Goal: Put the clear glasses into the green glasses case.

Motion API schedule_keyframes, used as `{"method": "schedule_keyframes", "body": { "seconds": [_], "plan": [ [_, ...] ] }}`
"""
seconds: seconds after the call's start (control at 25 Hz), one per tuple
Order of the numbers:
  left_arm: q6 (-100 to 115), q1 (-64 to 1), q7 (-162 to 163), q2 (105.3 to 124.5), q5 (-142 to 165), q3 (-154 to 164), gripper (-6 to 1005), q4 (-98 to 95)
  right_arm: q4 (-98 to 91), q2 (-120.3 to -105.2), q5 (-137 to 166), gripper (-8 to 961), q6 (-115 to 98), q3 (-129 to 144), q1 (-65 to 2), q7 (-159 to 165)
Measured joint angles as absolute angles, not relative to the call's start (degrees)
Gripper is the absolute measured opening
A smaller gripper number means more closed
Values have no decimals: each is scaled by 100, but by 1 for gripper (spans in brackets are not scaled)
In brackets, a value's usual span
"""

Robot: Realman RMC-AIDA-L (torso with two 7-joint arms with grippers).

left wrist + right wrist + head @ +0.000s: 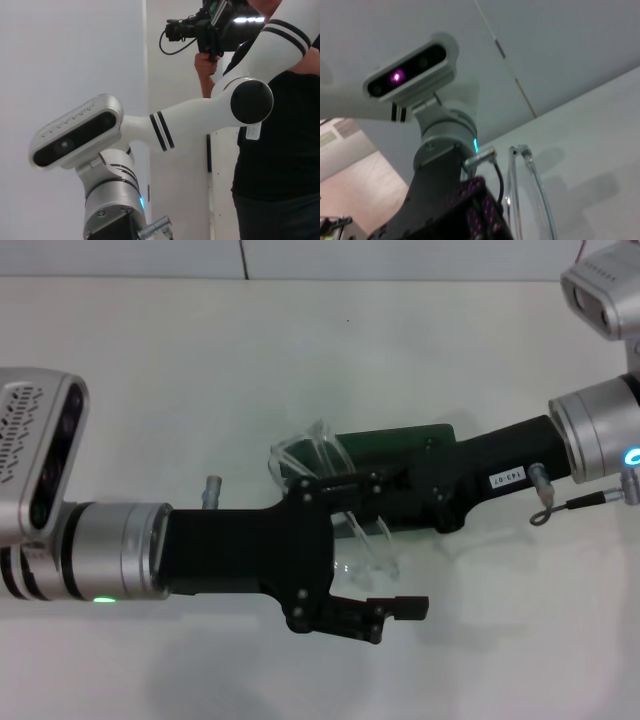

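The clear glasses are held tilted in my right gripper above the middle of the table, their lens at the left end of the green glasses case and their thin arms trailing toward me. My left gripper reaches in from the left and is open wide, with the glasses' arms between its fingers. My right gripper comes in from the right over the case, its tip at the glasses. Most of the case is hidden under it. A curved clear edge of the glasses shows in the right wrist view.
The white table runs back to a wall seam. The left wrist view looks up at my right arm and a person in black holding a camera. The right wrist view shows the left arm's wrist camera.
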State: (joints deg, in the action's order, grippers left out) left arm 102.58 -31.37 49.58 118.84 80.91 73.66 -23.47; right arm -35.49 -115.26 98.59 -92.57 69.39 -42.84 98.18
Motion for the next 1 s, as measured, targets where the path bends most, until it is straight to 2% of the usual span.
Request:
{"method": "schedule_keyframes", "body": {
  "seconds": [0.24,0.48,0.64,0.72,0.84,1.0],
  "plan": [
    [10279,-3160,4992,11850,8113,7366,854,-2352,-3596,-11505,10005,69,-9370,6946,-4334,9830],
    [10976,-2871,5317,11607,7970,7064,854,-2609,-4253,-11432,10018,75,-8941,6918,-3946,9943],
    [11361,-2393,5295,11490,7642,6290,854,-2640,-4978,-11470,10194,79,-8703,6917,-3651,9962],
    [11356,-2186,5299,11490,7487,5866,854,-2634,-5373,-11510,10471,81,-8692,6946,-3619,10054],
    [11284,-1908,5328,11587,7393,4919,854,-2584,-6029,-11570,11002,84,-8603,7233,-3654,10322],
    [11051,-1683,5339,11708,7388,4236,854,-2572,-6780,-11576,11537,88,-8153,7988,-3666,10721]
  ]
}}
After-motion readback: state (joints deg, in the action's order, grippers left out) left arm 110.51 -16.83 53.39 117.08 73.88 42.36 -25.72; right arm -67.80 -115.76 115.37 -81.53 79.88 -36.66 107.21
